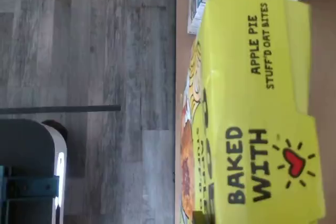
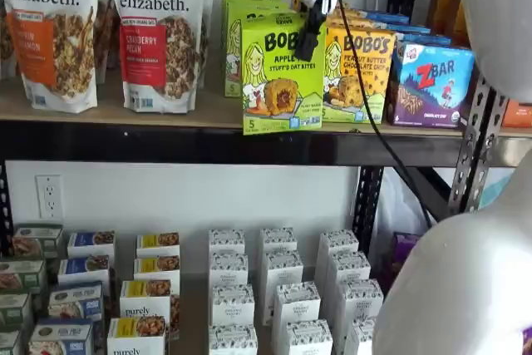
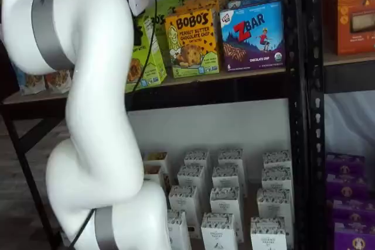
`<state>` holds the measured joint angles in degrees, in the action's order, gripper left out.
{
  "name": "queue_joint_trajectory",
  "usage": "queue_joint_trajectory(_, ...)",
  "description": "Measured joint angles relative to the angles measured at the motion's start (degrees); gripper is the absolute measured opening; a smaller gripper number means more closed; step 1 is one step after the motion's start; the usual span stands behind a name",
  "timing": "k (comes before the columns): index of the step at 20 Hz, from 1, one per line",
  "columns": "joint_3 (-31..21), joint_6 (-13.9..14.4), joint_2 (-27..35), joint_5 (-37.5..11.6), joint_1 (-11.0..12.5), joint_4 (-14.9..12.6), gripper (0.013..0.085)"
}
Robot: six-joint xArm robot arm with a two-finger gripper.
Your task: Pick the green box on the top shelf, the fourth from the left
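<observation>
The green box [image 2: 283, 82] stands in the upper middle of a shelf view, at the front edge of the top shelf [image 2: 166, 114], and its lower edge seems to hang a little over the black front beam. It sits forward of the other green cartons [image 2: 237, 14] behind it. Just beside it on the right is the yellow-orange peanut butter box [image 2: 359, 72], and further right the blue ZBAR box [image 2: 428, 81].

The gripper [image 2: 312, 35] comes down from the top edge of this frame, with its black fingers at the upper right part of the green box. The fingers are closed, and they appear to be gripping the top of the box, although the contact itself is small in the picture. In the wrist view the top face of the green box [image 1: 257, 108] fills the right half, very close to the camera, which fits with a grip.

I judge that the grasp is made and the box is being drawn out of its row. The next move calls for a straight pull toward the front, with the box kept upright, so that it does not drag the peanut butter box along.
</observation>
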<state>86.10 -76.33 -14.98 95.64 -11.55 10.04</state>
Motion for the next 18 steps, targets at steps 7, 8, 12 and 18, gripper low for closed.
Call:
queue_joint_trajectory(7, -1.03, -0.26, -1.63, 1.23, 0.43, 0.31, 0.029)
queue_joint_trajectory(8, -1.11, -0.32, -1.86, 1.46, 0.53, 0.39, 0.029)
queue_joint_trajectory(12, -1.44, -0.58, -2.69, 2.23, 0.9, 0.5, 0.029)
queue_joint_trajectory(18, -2.03, -0.93, -3.88, 3.08, 1.37, 0.58, 0.029)
